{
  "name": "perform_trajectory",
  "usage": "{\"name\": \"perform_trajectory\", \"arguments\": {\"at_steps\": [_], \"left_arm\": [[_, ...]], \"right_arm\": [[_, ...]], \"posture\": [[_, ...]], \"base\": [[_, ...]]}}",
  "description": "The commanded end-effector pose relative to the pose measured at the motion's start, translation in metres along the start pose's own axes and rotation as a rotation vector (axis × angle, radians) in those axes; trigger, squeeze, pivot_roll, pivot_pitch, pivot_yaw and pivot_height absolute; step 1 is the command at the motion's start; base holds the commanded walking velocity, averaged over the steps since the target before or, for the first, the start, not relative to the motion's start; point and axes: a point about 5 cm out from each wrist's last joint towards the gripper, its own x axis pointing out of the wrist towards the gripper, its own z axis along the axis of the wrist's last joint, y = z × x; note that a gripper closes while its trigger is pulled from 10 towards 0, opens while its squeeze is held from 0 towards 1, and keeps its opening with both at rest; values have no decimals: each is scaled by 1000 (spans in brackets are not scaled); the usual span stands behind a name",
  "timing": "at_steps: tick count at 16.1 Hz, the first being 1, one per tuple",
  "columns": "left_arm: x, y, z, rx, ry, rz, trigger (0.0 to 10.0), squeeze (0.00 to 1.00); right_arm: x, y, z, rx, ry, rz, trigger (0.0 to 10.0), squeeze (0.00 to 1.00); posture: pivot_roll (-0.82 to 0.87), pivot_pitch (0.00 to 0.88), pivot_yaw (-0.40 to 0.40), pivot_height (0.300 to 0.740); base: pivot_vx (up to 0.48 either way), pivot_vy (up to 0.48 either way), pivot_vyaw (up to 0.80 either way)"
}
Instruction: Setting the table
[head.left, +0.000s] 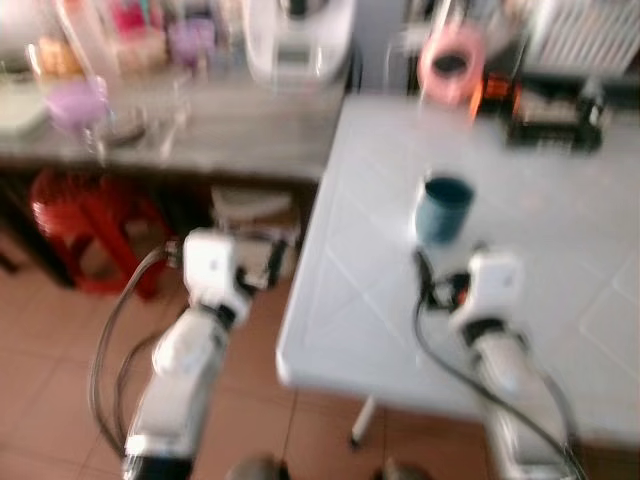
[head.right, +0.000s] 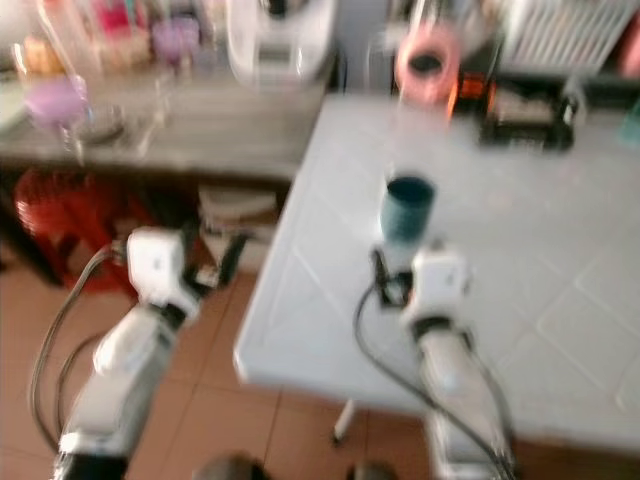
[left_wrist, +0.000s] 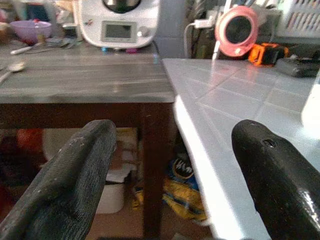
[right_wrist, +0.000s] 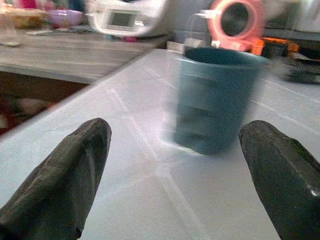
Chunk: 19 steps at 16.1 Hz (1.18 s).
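Note:
A dark teal cup (head.left: 443, 208) stands upright on the white tiled table (head.left: 360, 300), near its left side. My right gripper (right_wrist: 176, 128) hovers low over the table just on the near side of the cup. It is open, and the cup (right_wrist: 217, 97) stands a little beyond its fingertips, nearer one of them. My left gripper (left_wrist: 175, 129) is open and holds nothing. It hangs over the floor beside the table's left edge (left_wrist: 200, 150), a little higher than the tabletop. The eye views are blurred.
A grey wooden side table (head.left: 200, 135) stands left of the white table. It carries a white kitchen appliance (left_wrist: 119, 22), a purple bowl (left_wrist: 32, 30) and spoons. A red stool (head.left: 85, 225) sits under it. A pink round object (head.left: 452, 62) and black-orange gear (head.left: 545, 110) stand at the white table's back.

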Motion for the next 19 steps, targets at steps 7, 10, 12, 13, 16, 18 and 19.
{"name": "perform_trajectory", "arguments": {"at_steps": [7,10,12,13,16,18,19], "left_arm": [[-2,3,-4,55,52,28,10000,0],[1,6,-4,52,58,19,10000,0],[0,3,-3,55,59,-1,10000,0],[0,3,-4,57,66,4,10000,0],[-2,3,-7,61,83,13,10000,0],[-2,1,-8,55,85,0,10000,0],[-2,0,-8,53,89,-2,10000,0]], "right_arm": [[4,-12,-4,11,23,-127,10000,0],[14,-5,-5,50,33,-165,10000,0],[18,-1,-3,55,28,-162,10000,0],[20,-1,-4,59,31,-161,10000,0],[30,-1,-5,79,44,-177,10000,0],[35,1,-2,68,34,-176,10000,0],[36,0,-1,57,31,-183,10000,0]], "posture": [[-3,0,73,740],[9,6,75,740],[12,11,75,740],[12,12,75,740],[18,17,70,740],[21,18,69,740],[21,19,69,740]], "base": [[0,0,0],[0,0,0],[0,0,0],[0,0,0],[0,0,0],[0,0,0],[0,0,0]]}}
